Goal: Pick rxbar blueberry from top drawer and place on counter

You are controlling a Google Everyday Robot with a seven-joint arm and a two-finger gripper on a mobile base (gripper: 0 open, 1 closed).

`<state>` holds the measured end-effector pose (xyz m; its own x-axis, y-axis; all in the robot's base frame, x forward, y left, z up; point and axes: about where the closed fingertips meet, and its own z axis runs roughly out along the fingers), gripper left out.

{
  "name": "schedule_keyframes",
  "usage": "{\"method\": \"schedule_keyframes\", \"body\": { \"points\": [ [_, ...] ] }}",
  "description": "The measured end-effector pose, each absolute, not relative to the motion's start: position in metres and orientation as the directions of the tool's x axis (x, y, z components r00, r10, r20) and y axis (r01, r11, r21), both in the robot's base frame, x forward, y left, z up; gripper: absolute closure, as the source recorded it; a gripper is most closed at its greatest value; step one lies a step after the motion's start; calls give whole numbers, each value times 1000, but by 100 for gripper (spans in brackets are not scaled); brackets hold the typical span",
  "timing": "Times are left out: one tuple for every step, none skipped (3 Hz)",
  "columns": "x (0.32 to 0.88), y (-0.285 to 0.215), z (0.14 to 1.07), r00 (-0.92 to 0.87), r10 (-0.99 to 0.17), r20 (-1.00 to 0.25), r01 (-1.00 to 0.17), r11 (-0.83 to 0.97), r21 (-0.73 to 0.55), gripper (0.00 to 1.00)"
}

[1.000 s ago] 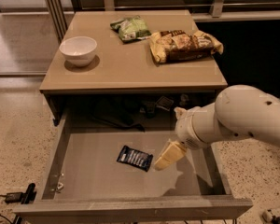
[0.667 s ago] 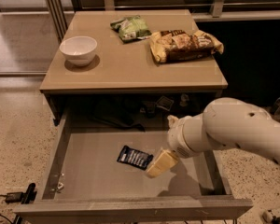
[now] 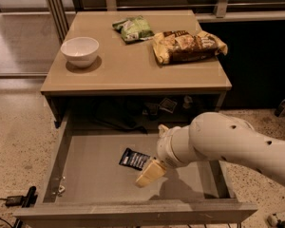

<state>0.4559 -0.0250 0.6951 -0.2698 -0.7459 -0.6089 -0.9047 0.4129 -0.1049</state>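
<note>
**Camera view check: gripper right beside the bar, grab not made yet**

So this is the reach-in part of the pick. The rxbar blueberry (image 3: 134,159) is lying flat on the floor of the top drawer (image 3: 90,179), roughly mid-drawer, with its dark wrapper a bit skewed to the drawer walls. The drawer is pulled open. The gripper (image 3: 149,173) is down inside it, just beside the bar's right end and a touch nearer the front panel. Its tan tip is at or very near the bar's corner, but I can't say whether it's actually touching. I also can't tell if the gripper is open or closed from this angle, since the big white wrist blocks most of it. Nothing looks lifted, so I'd call the bar not grasped yet.

Pose-wise, the arm (image 3: 237,146) comes in from the right over the drawer's right wall, slanting down and to the left. The wrist is pitched so the gripper points down-left at the drawer floor.

Next move, my guess: line the gripper up across the bar's narrow width, get low enough for such a thin wrapper without shoving it away, and close. Then lift clear of the front panel and go up to the counter (image 3: 133,70). The front-middle, between the white bowl (image 3: 80,51) and the chip bag (image 3: 187,46), looks like the spot; the green snack bag (image 3: 133,28) sits further back. A thin, slick wrapper could easily slide instead of getting pinched.
</note>
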Motion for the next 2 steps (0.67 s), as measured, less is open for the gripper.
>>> {"method": "schedule_keyframes", "body": {
  "points": [
    [455, -18, 690, -286, -743, -605, -897, 430, -104, 0],
    [453, -9, 677, -311, -735, -603, -879, 463, -111, 0]
  ]
}}
